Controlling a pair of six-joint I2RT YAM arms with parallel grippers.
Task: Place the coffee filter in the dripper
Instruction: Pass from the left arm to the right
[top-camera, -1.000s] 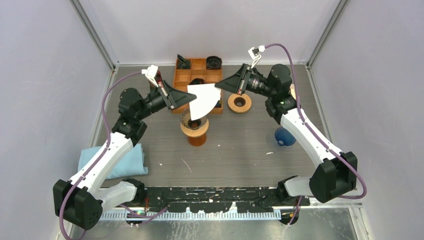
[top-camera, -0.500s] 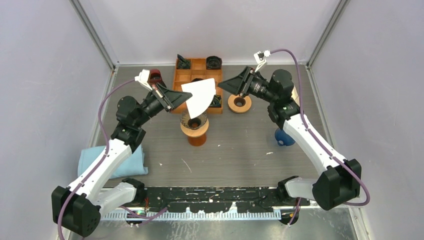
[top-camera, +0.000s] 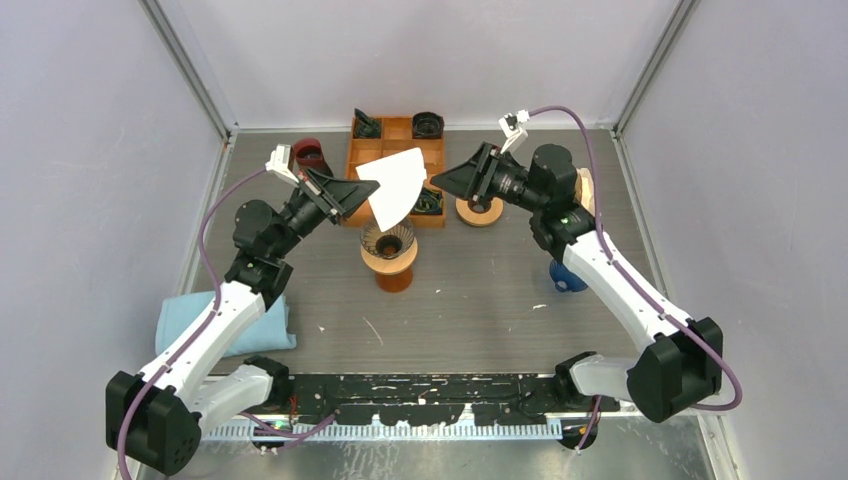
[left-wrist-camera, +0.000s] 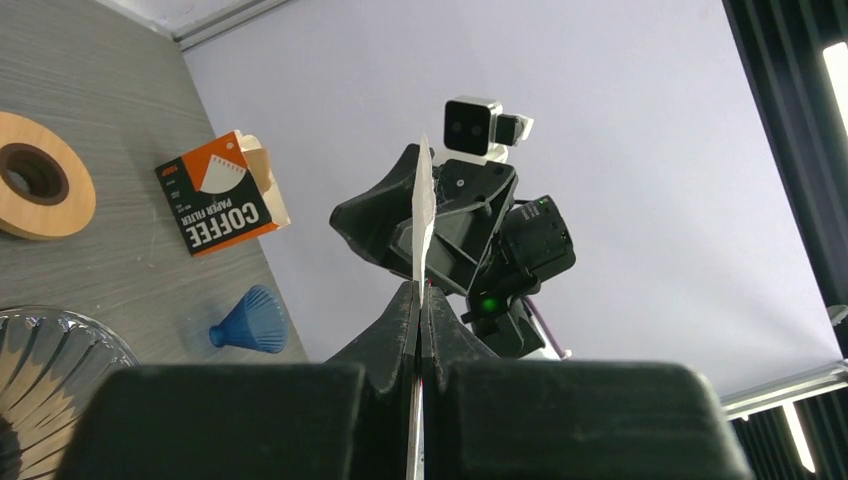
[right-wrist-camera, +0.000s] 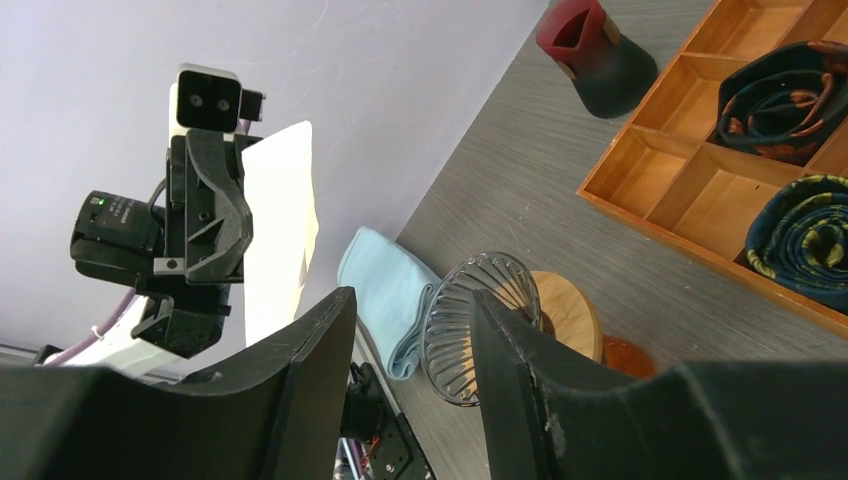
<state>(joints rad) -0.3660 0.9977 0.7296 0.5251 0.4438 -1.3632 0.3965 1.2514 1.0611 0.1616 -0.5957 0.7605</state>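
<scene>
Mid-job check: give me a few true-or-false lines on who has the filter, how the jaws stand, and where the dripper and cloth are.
1. The left gripper has its jaws shut on the coffee filter. True.
2. The coffee filter sits in the dripper. False: it is held in the air above the dripper, which holds no paper.
3. The right gripper also grips the filter. False: its jaws stand open, off the paper.
4. The blue cloth lies beside the left arm. True.
5. The dripper stands inside the wooden tray. False: it sits on a wooden stand in front of the tray.
</scene>
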